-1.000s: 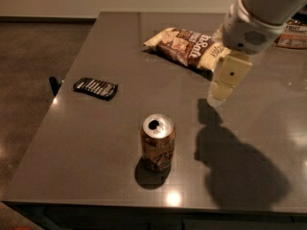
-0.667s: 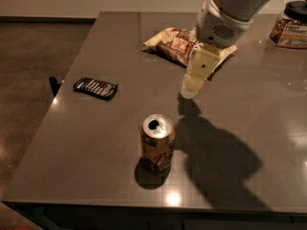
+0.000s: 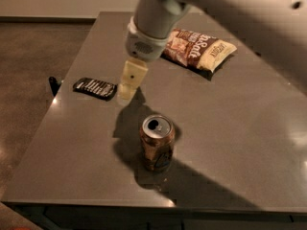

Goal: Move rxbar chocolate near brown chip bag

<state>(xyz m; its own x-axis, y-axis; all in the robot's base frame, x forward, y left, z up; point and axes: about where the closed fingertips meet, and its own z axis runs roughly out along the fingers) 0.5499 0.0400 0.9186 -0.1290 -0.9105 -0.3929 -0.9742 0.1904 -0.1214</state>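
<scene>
The rxbar chocolate (image 3: 95, 87) is a small flat black wrapper with white lettering, lying near the table's left edge. The brown chip bag (image 3: 197, 48) lies at the back middle of the table, dark brown with cream-yellow ends. My gripper (image 3: 129, 87) hangs from the arm that reaches in from the top right. It hovers just right of the rxbar, well above the table, and just left and in front of the chip bag. It holds nothing that I can see.
A brown soda can (image 3: 157, 143) stands upright in the front middle of the grey table (image 3: 249, 143), in the arm's shadow. A small dark object (image 3: 53, 85) sticks out past the table's left edge. The floor lies to the left.
My gripper has swung left and forward, from beside the chip bag to just right of the rxbar. The bar, bag and can have not moved.
</scene>
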